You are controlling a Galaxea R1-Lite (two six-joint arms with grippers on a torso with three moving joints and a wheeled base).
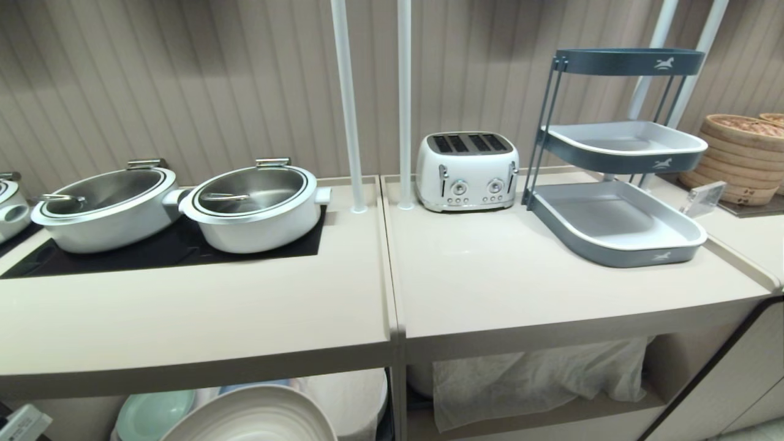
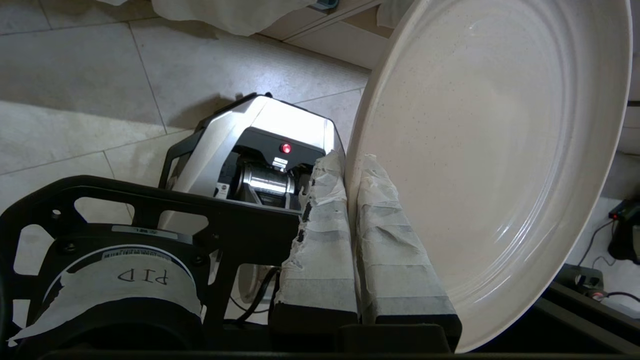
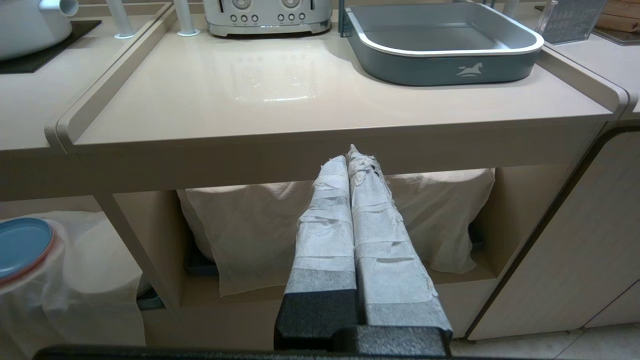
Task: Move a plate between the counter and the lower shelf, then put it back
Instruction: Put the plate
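The left gripper [image 2: 351,167] is clamped on the rim of the cream plate [image 2: 492,165], its two tape-wrapped fingers [image 2: 320,235] pressed on either side of the edge, so the plate stands tilted on edge in the air above the tiled floor [image 2: 75,90]. In the head view that plate [image 1: 257,416] shows below the front edge of the counter [image 1: 184,318], in front of the lower shelf [image 1: 343,398], just beside a mint-green plate [image 1: 153,413]. A strip of tape on the left wrist reads "PID", seen upside down. On the counter two white pots [image 1: 254,205] sit on a black glass panel [image 1: 159,251] toward the back edge. The adjoining section carries a white toaster [image 1: 467,170] at its back edge and a grey tiered tray rack [image 1: 618,220] toward its right edge; each tier bears a small white horse logo with no readable words. The right gripper [image 3: 350,155] has its taped fingers pressed together on nothing, in front of the cloth-draped bay [image 3: 250,225] under the toaster section.
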